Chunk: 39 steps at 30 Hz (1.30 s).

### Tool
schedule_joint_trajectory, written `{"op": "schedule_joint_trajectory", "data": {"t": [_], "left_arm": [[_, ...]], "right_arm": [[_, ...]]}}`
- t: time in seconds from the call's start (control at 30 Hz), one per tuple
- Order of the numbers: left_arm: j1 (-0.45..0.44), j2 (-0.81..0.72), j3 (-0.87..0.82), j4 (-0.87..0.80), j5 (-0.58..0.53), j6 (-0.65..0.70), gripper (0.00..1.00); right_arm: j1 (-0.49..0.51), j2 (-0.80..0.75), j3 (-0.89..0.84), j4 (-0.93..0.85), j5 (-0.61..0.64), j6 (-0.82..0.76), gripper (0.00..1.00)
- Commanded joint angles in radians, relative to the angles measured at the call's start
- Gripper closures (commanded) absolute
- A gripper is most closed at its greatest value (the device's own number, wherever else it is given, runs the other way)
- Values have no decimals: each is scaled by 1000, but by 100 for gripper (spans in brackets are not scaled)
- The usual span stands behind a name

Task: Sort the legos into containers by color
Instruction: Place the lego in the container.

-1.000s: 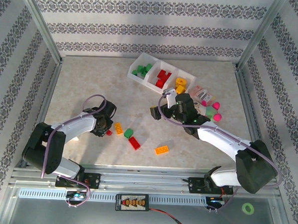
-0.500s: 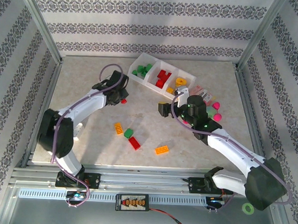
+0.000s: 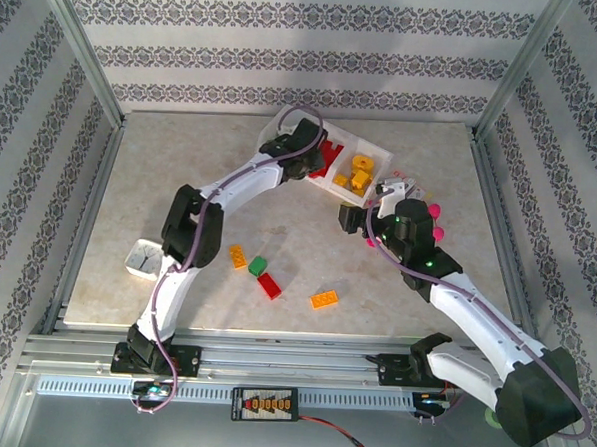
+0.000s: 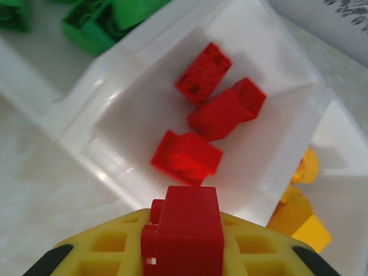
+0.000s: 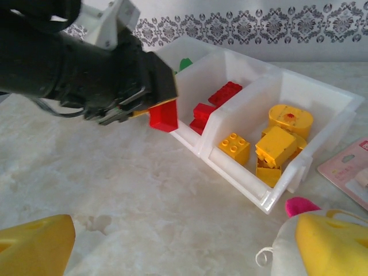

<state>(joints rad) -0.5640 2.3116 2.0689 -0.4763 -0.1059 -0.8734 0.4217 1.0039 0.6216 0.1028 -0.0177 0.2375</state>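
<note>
Fingers of the left arm (image 4: 98, 256), which stretches far across the table (image 3: 182, 157), clench a red lego (image 4: 187, 230) at the near wall of the tray's (image 4: 75, 115) middle compartment, 3 red legos (image 4: 204, 109) just ahead. Fingers of the right arm (image 5: 34, 244) stand spread, the tray ahead of them.

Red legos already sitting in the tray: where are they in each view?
Top external: red legos, upper centre, left of the yellow legos.
Left wrist: red legos, centre, beyond the held red brick.
Right wrist: red legos, upper centre, middle compartment of the tray.
Shared landmark: the yellow legos in the adjoining compartment.
</note>
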Motion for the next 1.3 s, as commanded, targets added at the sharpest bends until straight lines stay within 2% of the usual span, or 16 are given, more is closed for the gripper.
{"op": "schedule_joint_trajectory", "data": {"t": [0.0, 0.17, 0.4, 0.63, 0.7, 0.8, 0.9, 1.1, 1.27], "left_arm": [[2, 84, 155, -75, -32, 60, 89], [13, 185, 313, -101, -52, 48, 89], [27, 275, 425, -60, -56, 42, 89], [43, 322, 444, 70, -51, 77, 82], [46, 324, 444, 98, -54, 89, 75], [49, 311, 444, 128, -39, 123, 50], [48, 285, 442, 137, -23, 156, 33], [42, 190, 379, 139, -3, 230, 15], [34, 33, 173, 178, 19, 292, 10]], "right_arm": [[-9, -23, -16, -16, 22, 22, 2], [-9, -17, -21, -14, 23, 40, 2], [-11, -3, -22, -9, 20, 49, 2], [-11, 13, -14, -11, 12, 46, 2], [-10, 11, -14, -9, 12, 46, 2], [-11, 10, -17, -9, 10, 48, 2], [-11, 17, -16, -10, -13, 46, 2], [10, 62, -7, -4, -18, 24, 2], [59, 138, 34, -63, -23, -13, 2]]}}
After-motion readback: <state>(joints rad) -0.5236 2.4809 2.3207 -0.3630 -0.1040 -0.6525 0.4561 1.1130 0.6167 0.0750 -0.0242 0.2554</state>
